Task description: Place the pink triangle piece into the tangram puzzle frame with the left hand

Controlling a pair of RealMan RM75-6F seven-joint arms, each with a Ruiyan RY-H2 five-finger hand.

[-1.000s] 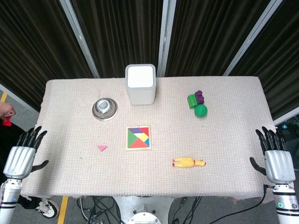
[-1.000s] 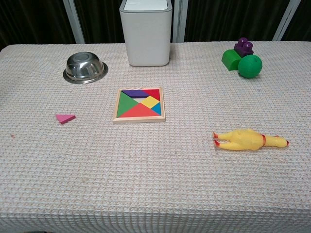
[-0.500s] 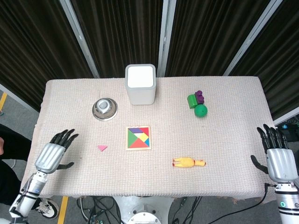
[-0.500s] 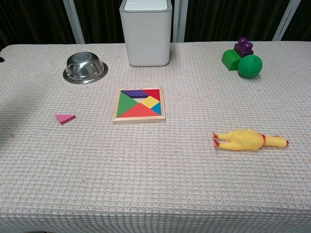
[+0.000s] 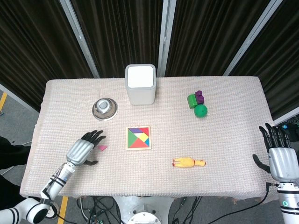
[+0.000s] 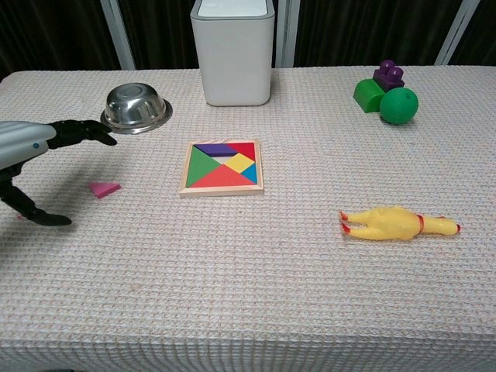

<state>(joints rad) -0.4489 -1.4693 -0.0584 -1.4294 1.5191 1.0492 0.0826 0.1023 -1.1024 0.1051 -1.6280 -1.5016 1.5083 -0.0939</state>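
Observation:
A small pink triangle piece (image 6: pixel 104 188) lies flat on the cloth left of the tangram frame (image 6: pixel 222 168); in the head view the pink triangle (image 5: pixel 102 148) peeks out beside my left fingers. The wooden frame (image 5: pixel 138 138) holds several coloured pieces. My left hand (image 5: pixel 83 150) hovers over the table just left of the triangle, fingers spread, holding nothing; the chest view shows the left hand (image 6: pixel 31 147) above and left of the piece. My right hand (image 5: pixel 281 158) stays open off the table's right edge.
A steel bowl (image 5: pixel 104 108) sits behind the left hand. A white bin (image 5: pixel 140 84) stands at the back centre. Green and purple blocks (image 5: pixel 197 104) lie back right, and a yellow rubber chicken (image 5: pixel 188 162) lies front right of the frame.
My left hand has swept in from the table's left edge to just beside the pink triangle. The right hand has barely moved.

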